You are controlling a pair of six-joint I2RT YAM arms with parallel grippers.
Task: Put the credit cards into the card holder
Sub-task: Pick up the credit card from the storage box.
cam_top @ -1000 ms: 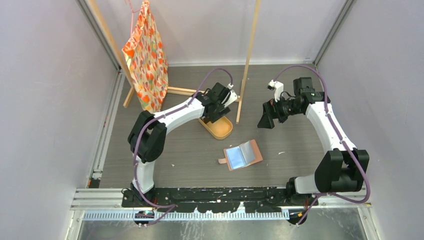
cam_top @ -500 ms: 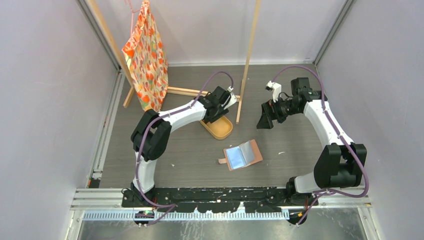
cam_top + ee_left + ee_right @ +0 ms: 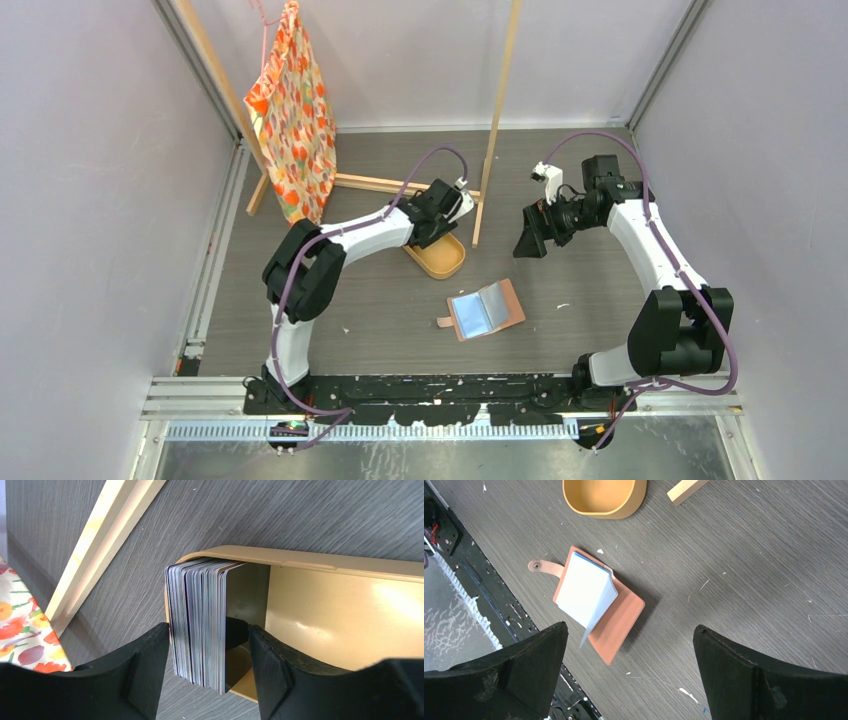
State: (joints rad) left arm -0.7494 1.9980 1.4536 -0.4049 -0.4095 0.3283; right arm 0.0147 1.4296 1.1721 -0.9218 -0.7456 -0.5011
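The credit cards (image 3: 200, 625) stand on edge as a thick stack at one end of the oval tan tray (image 3: 320, 605). My left gripper (image 3: 209, 645) is open and straddles the stack: the left finger (image 3: 145, 665) is against its side, the right finger (image 3: 270, 665) stands a small gap off. In the top view this gripper (image 3: 432, 228) hides the cards. The card holder (image 3: 487, 308), a salmon-brown wallet, lies open on the table with its glossy pockets up. My right gripper (image 3: 530, 240) hovers wide open and empty; the card holder (image 3: 624, 620) shows below it in the right wrist view.
A wooden rack with a slanted post (image 3: 497, 120) and base bar (image 3: 360, 182) stands behind the tray (image 3: 445, 262). An orange patterned cloth (image 3: 292, 110) hangs at the back left. The black base rail (image 3: 440, 392) runs along the near edge.
My left arm has reached a little farther and lower onto the tray. My right arm shifted slightly a second ago and has been still since. The wallet has not moved.
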